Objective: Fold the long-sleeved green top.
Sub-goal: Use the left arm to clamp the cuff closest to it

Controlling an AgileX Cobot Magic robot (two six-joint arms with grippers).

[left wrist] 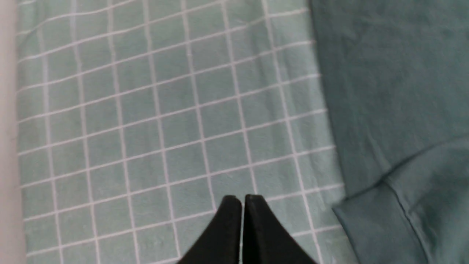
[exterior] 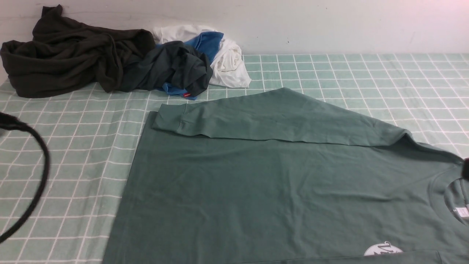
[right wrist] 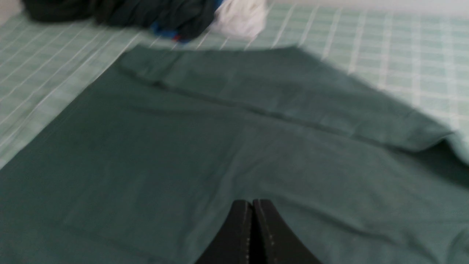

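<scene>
While shut tight, L gripper (left wrist: 240, 200): tips together, nothing in them; hangs over bare checked sheet (left wrist: 146, 128), just off the hem (left wrist: 326, 110) of the green top (left wrist: 384, 91).
R gripper (right wrist: 252, 203): also closed, empty; above the top's body, facing the far sleeve (right wrist: 293, 91).
green top pos: flat on the sheet in front of me, front up; print (exterior: 383, 250) at near edge, neck (exterior: 454, 194) to my R, hem to my L.
long axis: runs L–R across me, so hem is L arm's end, neck is R arm's.
far sleeve: lies over the body along the far edge, cuff (exterior: 172, 119) near hem corner.
near sleeve: cut off by frame, can't tell.
next, my guess: each arm takes its own end.
room: open sheet L of hem and far R; clothes pile (exterior: 110, 62) far L, near cuff but apart.
</scene>
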